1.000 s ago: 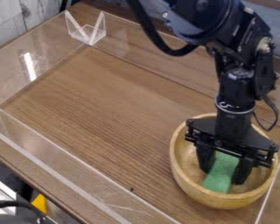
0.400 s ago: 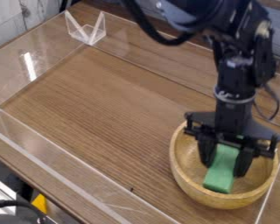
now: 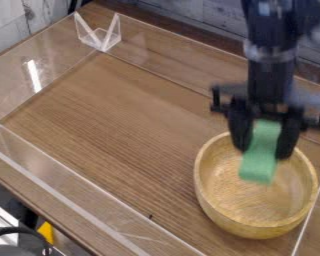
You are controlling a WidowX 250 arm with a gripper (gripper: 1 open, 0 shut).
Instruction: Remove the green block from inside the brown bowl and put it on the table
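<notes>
So the table (image 3: 103,125) here is a brown wood-grain top, with fine straight grain lines running along it. The brown bowl (image 3: 234,211), a round light-tan wooden one with a thick rim, sits right on it over at the right side of the view, down toward the bottom. There's also a small clear plastic piece (image 3: 99,33) standing up at the far left end, near the table's back edge.
</notes>
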